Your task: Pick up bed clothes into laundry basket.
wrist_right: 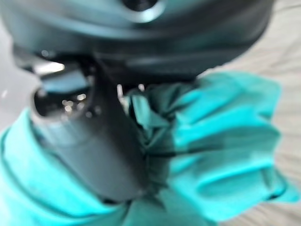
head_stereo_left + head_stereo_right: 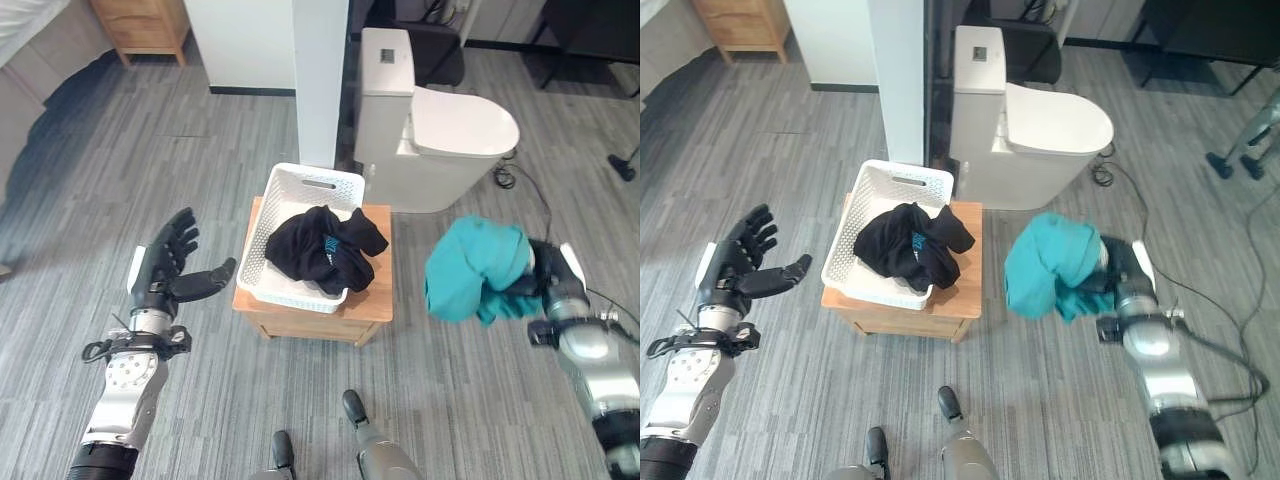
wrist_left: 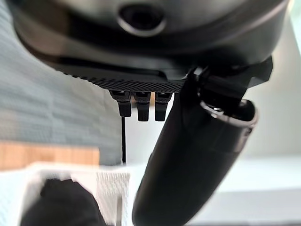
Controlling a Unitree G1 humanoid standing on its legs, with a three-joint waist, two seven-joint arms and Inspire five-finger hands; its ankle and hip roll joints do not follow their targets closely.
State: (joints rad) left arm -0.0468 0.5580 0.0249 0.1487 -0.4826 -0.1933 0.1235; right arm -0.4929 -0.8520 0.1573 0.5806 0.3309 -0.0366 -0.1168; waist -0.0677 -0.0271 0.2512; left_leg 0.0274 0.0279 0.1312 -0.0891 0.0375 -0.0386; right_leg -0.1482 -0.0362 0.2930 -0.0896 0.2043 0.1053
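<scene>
Nearest to me, my left hand (image 2: pixel 165 268) is raised over the grey plank floor (image 2: pixel 120 190) to the left of the counter (image 2: pixel 372 300), fingers straight and spread, thumb pointing toward the basket; it holds nothing. In the left wrist view the thumb (image 3: pixel 197 155) stands out in front of the row of fingers, with the basket wall past them.

On the right, my right hand (image 2: pixel 1120 280) is closed on a teal garment (image 2: pixel 472 268). The cloth is bunched in the grip and hangs in the air above the floor, to the right of the counter and apart from it. The right wrist view confirms teal folds pinched against the thumb (image 1: pixel 89 141).

The low wooden counter carries a white laundry basket (image 2: pixel 310 185). A black garment (image 2: pixel 320 248) lies in the basket, draped over its right rim onto the counter top.

Beyond the counter stand a white toilet (image 2: pixel 440 135) and a white pillar (image 2: pixel 320 70). A wooden cabinet (image 2: pixel 140 25) sits at the far left.
</scene>
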